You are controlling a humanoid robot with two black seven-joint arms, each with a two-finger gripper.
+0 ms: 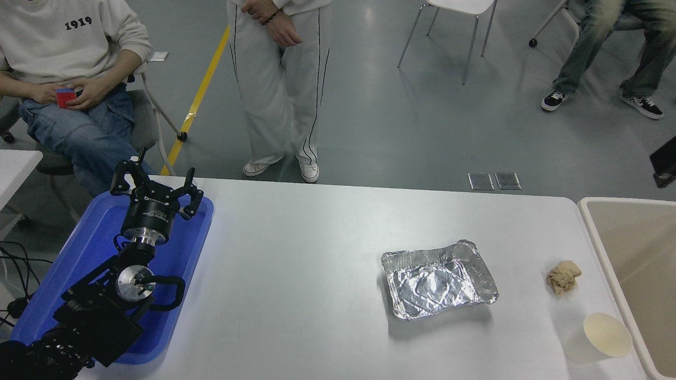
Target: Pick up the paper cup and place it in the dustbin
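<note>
From the head view, the white bench (pixel 317 264) runs across the near half of the scene. The paper cup (pixel 602 340) stands upright at the near right corner of the bench, its round mouth turned up toward the camera, just beside the pale rim of the dustbin (pixel 634 248) but apart from it. The dustbin stands off the right end of the bench, its beige inside open to view. A crumpled tan paper ball (pixel 563 276) sits a little farther back than the cup, also near the bin's rim. Left of the ball, near the middle right of the bench, rests a silver foil tray (pixel 439 285), dented and open side up.

At the near left, the left hand (pixel 156 192) hangs over a blue plastic tray (pixel 79 248) at the bench's left edge, its black fingers (pixel 122 179) spread wide apart with nothing held between them.

Of the right hand (pixel 665 162) only a dark sliver shows at the right edge, above the far end of the dustbin and well apart from the cup; whether it is spread or closed cannot be told.

Beyond the bench, one person (pixel 285 79) in pale trousers stands on the grey floor, another (pixel 68 68) sits at the far left holding a small coloured cube (pixel 64 96), and a third person's legs (pixel 607 53) show at the far right beside a white chair (pixel 454 26).
</note>
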